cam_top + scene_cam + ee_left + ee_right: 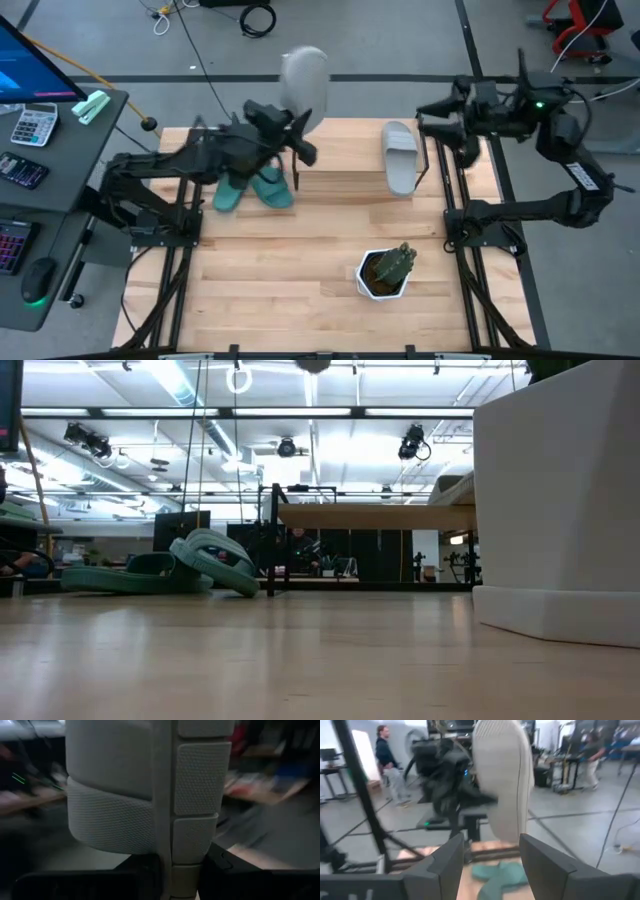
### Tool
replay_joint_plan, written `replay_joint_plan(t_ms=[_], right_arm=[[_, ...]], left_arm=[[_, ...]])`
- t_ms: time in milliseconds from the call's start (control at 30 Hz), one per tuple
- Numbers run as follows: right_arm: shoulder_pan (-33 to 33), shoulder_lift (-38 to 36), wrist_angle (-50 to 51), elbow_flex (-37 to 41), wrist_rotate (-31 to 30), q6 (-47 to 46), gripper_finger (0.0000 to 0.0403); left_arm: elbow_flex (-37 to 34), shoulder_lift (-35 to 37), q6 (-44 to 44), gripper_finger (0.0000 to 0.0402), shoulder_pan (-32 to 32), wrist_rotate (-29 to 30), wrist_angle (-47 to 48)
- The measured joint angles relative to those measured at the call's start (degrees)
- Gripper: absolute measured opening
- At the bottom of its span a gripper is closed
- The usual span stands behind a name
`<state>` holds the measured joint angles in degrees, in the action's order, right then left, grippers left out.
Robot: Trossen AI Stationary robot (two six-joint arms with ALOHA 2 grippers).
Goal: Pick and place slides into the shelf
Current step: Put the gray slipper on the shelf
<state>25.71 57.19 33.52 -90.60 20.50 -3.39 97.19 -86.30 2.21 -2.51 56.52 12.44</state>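
high: overhead, straight down | low: tabletop level, facing the teal slides (160, 572) and room | left wrist: pressed close to a grey slide (145, 795) | right wrist: farther off, sharing that slide

I am counting four slides: two teal slides (252, 189) and two grey slides (400, 156), plus one shelf (340, 182), one potted plant (386, 271) and two arms.
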Motion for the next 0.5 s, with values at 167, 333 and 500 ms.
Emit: replay_joint_plan(t_ms=[167,333,500], right_arm=[[-0.02,1.90,-3.32,0.01,0.03,7.32,0.0198],[-0.02,2.54,-2.71,0.01,-0.91,12.85,0.0199],[0.10,2.97,-2.85,0.01,-10.92,-6.62,0.0196]], left_arm=[[1.44,-4.94,21.37,0.0081,-0.21,8.61,4.16],[1.44,-8.25,38.78,0.0081,0.09,15.56,9.17],[1.47,-9.38,45.03,0.0081,1.75,20.58,9.92]])
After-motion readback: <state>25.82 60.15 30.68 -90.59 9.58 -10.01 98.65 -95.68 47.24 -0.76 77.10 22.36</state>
